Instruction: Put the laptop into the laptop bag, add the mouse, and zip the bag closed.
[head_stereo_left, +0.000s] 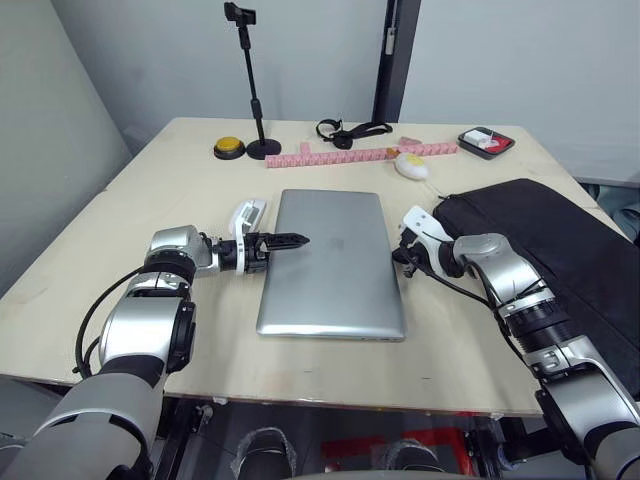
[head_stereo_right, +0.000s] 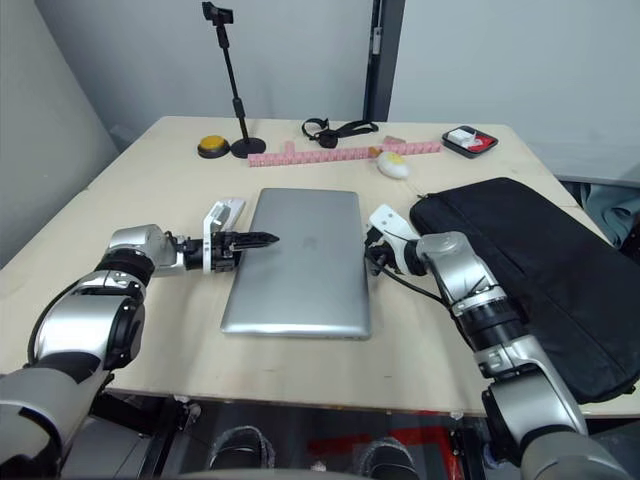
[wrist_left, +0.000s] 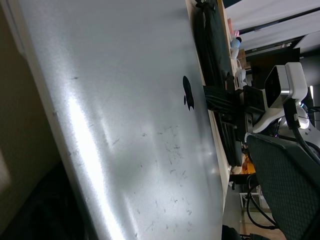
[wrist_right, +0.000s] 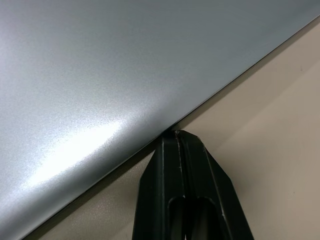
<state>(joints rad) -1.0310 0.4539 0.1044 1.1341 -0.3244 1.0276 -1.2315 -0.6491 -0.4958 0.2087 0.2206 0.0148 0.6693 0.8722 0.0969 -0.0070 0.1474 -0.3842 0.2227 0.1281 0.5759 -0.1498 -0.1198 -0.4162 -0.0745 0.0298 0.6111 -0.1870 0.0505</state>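
The silver laptop (head_stereo_left: 332, 262) lies shut and flat in the middle of the table. My left gripper (head_stereo_left: 290, 240) reaches in from the laptop's left edge, its black fingers wide open, one over the lid and the other under the laptop. My right gripper (head_stereo_left: 402, 256) is at the laptop's right edge. In the right wrist view its shut fingertips (wrist_right: 176, 150) touch that edge. The black laptop bag (head_stereo_left: 560, 245) lies flat to the right of the laptop, past my right forearm. A small white oval thing (head_stereo_left: 411, 167) with an orange-yellow bit lies behind the laptop; I cannot tell whether it is the mouse.
Along the back of the table (head_stereo_left: 150, 200) stand a black phone stand (head_stereo_left: 255, 100), a yellow button (head_stereo_left: 229, 148), a pink strip (head_stereo_left: 350, 155), a black strap (head_stereo_left: 350, 130) and a red tray (head_stereo_left: 486, 142). The bag reaches the table's right edge.
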